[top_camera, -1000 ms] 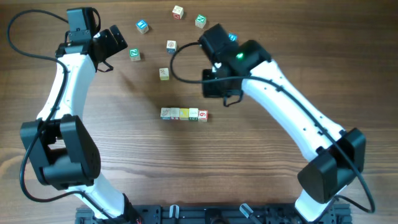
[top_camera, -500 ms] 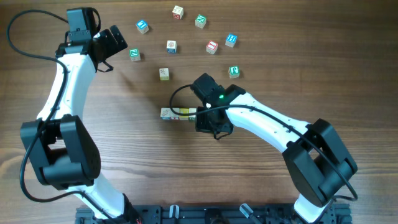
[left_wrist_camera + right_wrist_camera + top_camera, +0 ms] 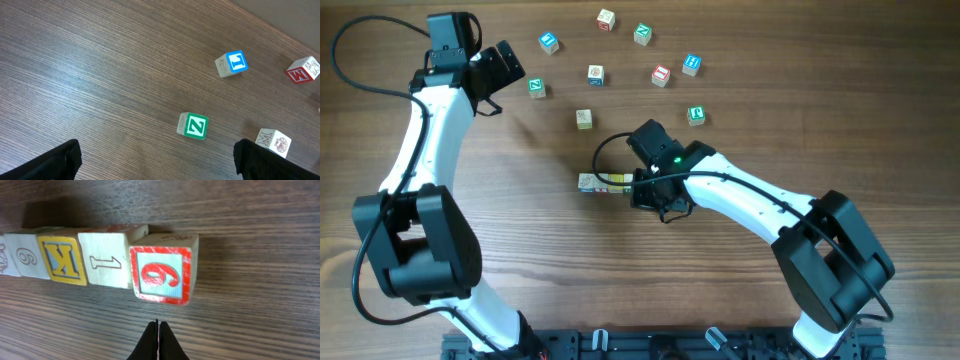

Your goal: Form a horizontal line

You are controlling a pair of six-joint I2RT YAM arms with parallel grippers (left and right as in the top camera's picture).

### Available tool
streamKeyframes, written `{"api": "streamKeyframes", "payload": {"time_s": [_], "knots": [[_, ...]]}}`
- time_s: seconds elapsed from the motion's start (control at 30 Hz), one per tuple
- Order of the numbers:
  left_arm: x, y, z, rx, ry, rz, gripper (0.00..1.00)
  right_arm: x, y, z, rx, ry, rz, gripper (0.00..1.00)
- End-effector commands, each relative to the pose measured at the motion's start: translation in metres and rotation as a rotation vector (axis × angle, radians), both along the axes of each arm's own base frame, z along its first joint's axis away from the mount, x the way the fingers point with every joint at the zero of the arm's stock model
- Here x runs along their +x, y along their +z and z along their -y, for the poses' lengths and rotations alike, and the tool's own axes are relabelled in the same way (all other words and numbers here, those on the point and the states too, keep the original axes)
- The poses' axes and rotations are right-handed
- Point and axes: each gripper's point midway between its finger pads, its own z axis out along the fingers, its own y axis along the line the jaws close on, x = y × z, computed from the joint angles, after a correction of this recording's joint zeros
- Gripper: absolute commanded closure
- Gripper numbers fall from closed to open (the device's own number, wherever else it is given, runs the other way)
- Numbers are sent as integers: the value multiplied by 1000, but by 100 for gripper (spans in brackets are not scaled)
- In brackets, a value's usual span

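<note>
The horizontal line lies mid-table, its right end hidden under my right gripper. The right wrist view shows the row close up: a whitish cube, a yellow K cube, a white cube marked 1 and a red-framed 9 cube. They touch edge to edge, and the red one sits slightly nearer and a little skewed. My right gripper is shut and empty, its tip just short of the red cube. My left gripper hangs open at the back left, above a green Z cube.
Loose cubes are scattered at the back: blue, red-marked, green, pale, red, blue and green. The left wrist view shows a blue cube and a red M cube.
My right arm came down from the back cubes to the right end of the row, then edged slightly left. The left arm has not moved.
</note>
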Motion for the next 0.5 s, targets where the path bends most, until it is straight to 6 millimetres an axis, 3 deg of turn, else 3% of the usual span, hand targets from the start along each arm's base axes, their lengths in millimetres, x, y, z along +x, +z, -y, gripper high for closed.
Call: {"api": "streamKeyframes", "payload": {"time_s": [0.0,0.47], "knots": [[1,2,1,3,-7,7,0,1,-6,-2,-2,-9,-2,96],[1,2,1,3,-7,7,0,0,-14,3,-27,-40,-16,96]]}}
